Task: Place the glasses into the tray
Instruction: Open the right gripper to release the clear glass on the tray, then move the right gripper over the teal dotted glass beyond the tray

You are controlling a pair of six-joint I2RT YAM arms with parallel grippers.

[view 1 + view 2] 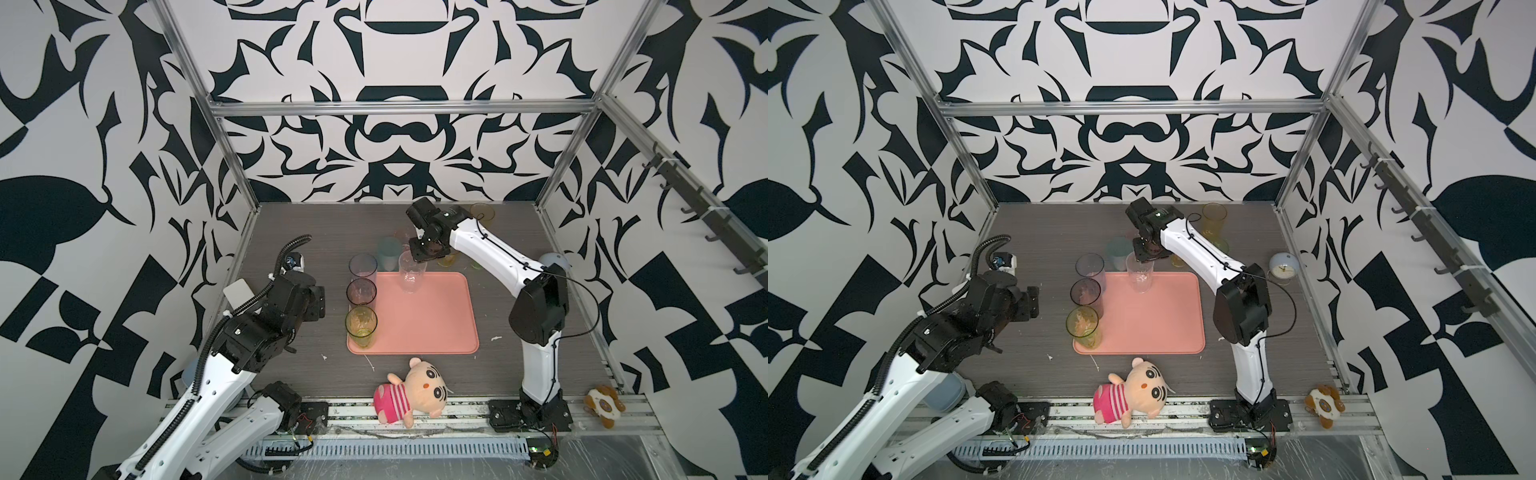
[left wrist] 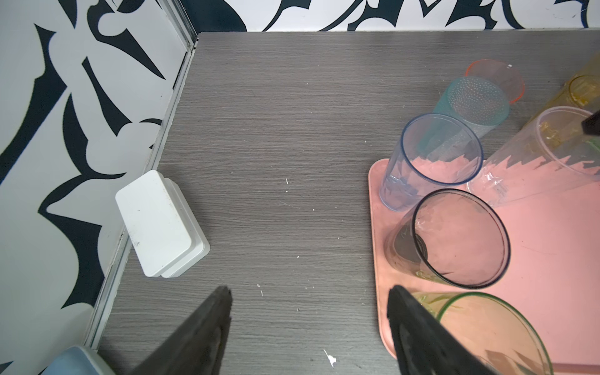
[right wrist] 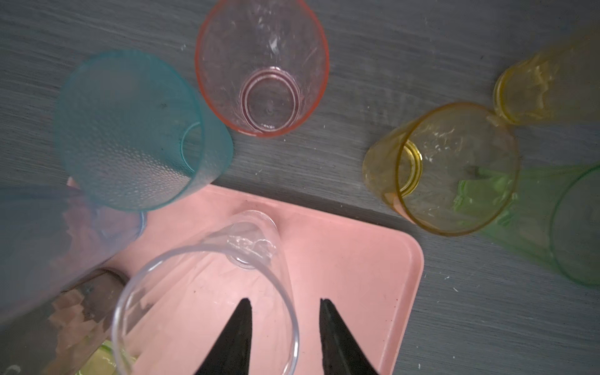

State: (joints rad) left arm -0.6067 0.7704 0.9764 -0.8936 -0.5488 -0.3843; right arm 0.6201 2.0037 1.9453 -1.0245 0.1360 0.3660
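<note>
Blurred, cropped glass [image 3: 532, 94], perhaps yellow.

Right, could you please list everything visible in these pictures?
tray: one, salmon-pink, centre.
glasses in tray: four; blue-grey glass, smoky glass, yellow-green glass along left edge, clear glass at far edge.
glasses off tray: five; teal glass, pink glass, amber glass, green glass past tray's far edge, yellow glass further back.
white box: one, left side.
plush doll: one, pink-striped, front edge.
brown plush: one, front right.
clock: one, pale, right side.
left pincer: open, left of tray.
right pincer: open, straddling clear glass's rim.
</note>
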